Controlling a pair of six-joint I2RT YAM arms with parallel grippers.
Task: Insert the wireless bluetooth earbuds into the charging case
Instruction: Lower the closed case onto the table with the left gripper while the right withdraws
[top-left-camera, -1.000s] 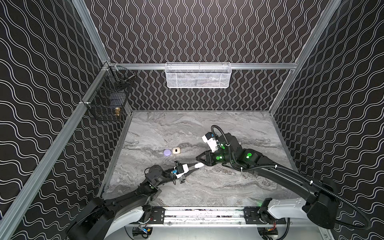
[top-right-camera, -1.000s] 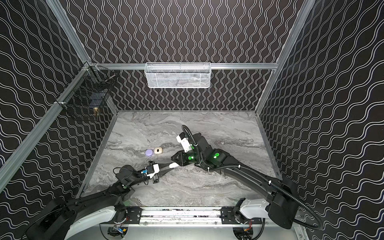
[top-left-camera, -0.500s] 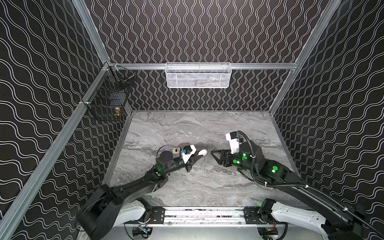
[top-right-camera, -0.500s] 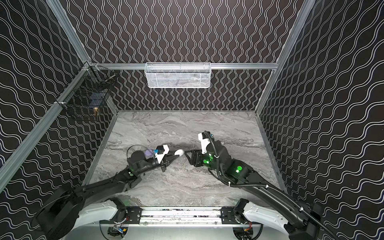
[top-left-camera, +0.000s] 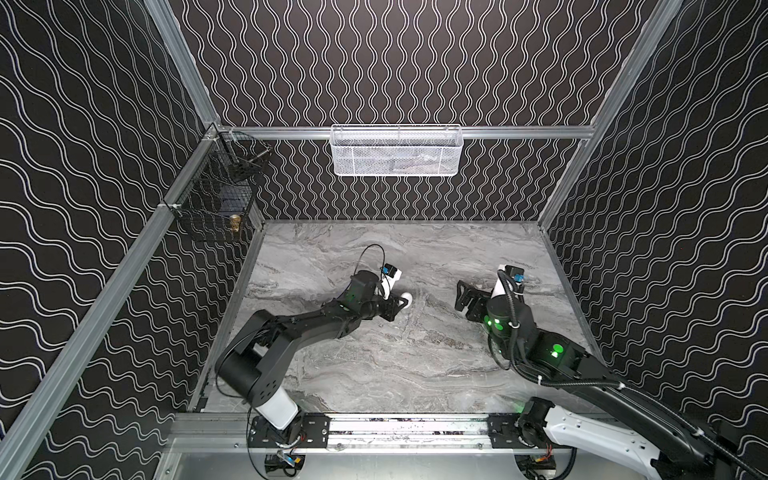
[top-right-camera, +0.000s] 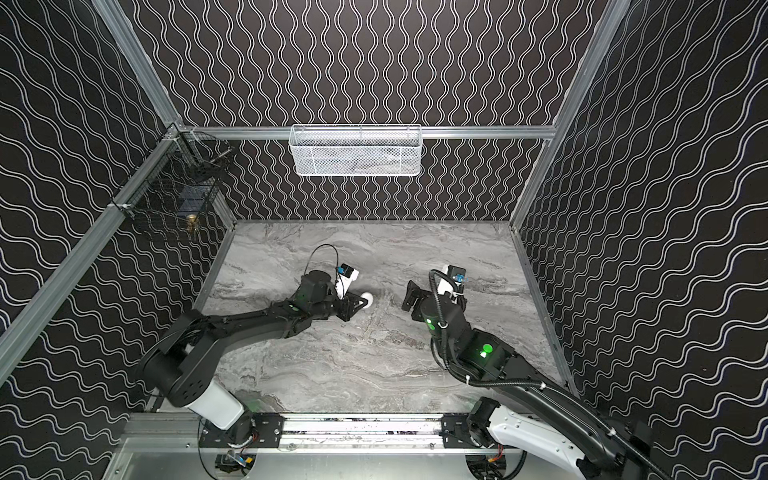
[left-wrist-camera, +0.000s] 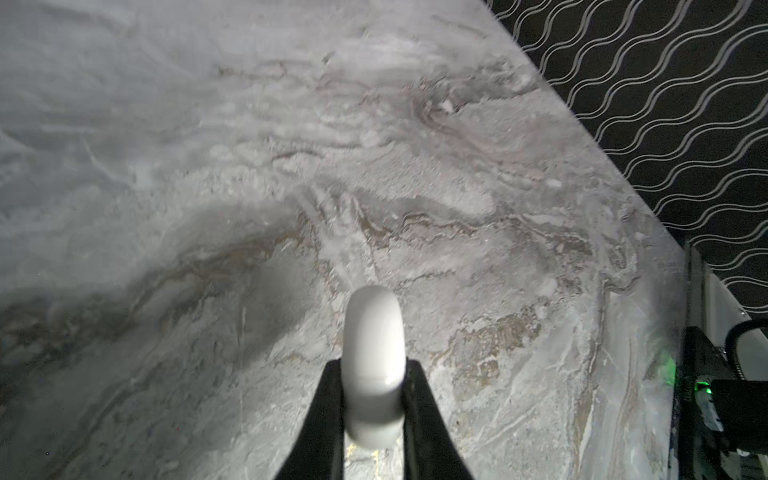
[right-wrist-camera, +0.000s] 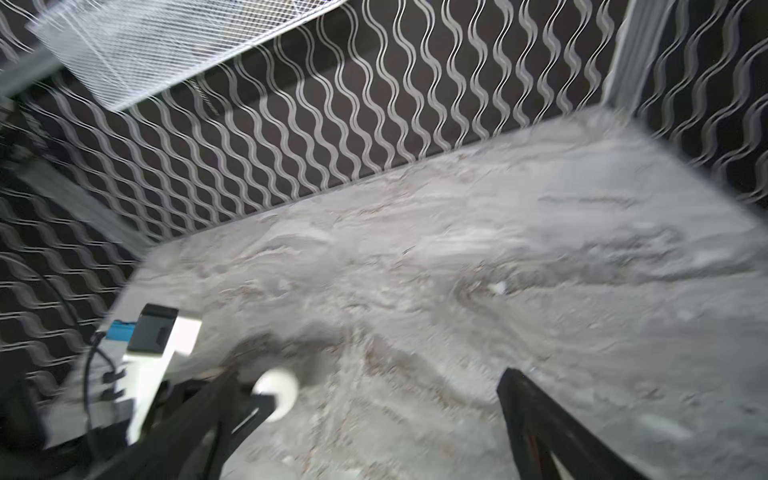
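Since a second ago your two arms have pulled apart; the left arm (top-left-camera: 316, 322) stretches low across the marble table (top-left-camera: 374, 374), the left gripper (top-left-camera: 400, 302) clenched on the white charging case (top-left-camera: 407, 298) near mid-table; the right gripper (top-left-camera: 465, 296) sits well right, pointing leftward, jaws wide, holding nothing.

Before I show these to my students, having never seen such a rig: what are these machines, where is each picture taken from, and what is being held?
Two robot arms, left and right, work over a marble tabletop. Two pictures look down from overhead, side by side; two come from cameras on the arms' wrists. The left gripper is shut on a white charging case. The right gripper is open and holds nothing. I can spot no loose earbuds; the arms may hide some.
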